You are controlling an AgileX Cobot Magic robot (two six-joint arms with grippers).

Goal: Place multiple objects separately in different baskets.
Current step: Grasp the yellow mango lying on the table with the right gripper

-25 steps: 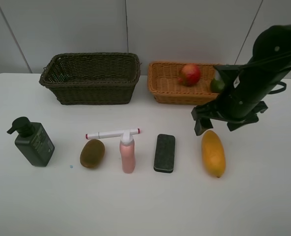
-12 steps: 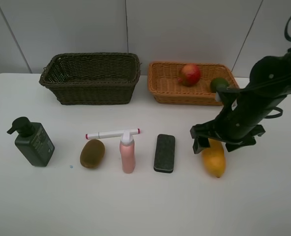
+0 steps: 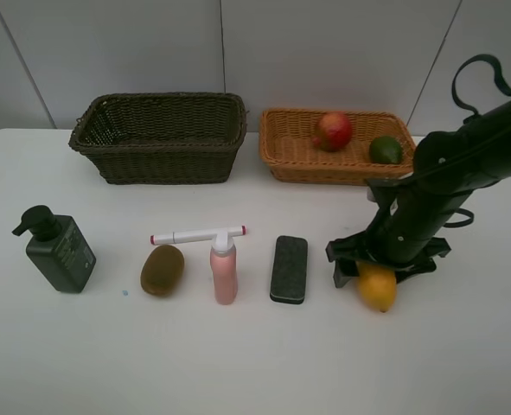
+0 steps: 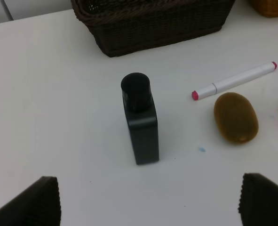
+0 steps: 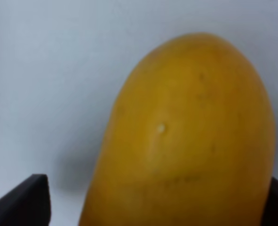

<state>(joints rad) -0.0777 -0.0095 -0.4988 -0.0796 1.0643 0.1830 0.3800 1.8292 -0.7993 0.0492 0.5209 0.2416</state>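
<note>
The orange-tan basket (image 3: 290, 164) holds 1 red pomegranate (image 3: 333, 130) and 1 green lime (image 3: 385, 150). The yellow mango (image 3: 377, 290) lies on the table (image 3: 238, 363), its long axis pointing toward that basket. It sits between the jaws of the right gripper (image 3: 376, 270), which are spread wide.

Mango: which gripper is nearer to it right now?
Right. The right gripper is down over the mango, jaws open astride it; the left gripper faces the pump bottle, far across the table.

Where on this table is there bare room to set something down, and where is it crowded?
Bare: the table's strip in front of the row, and the band between the dark basket and the pump bottle. Crowded: kiwi to eraser, and the right gripper around the mango.
</note>
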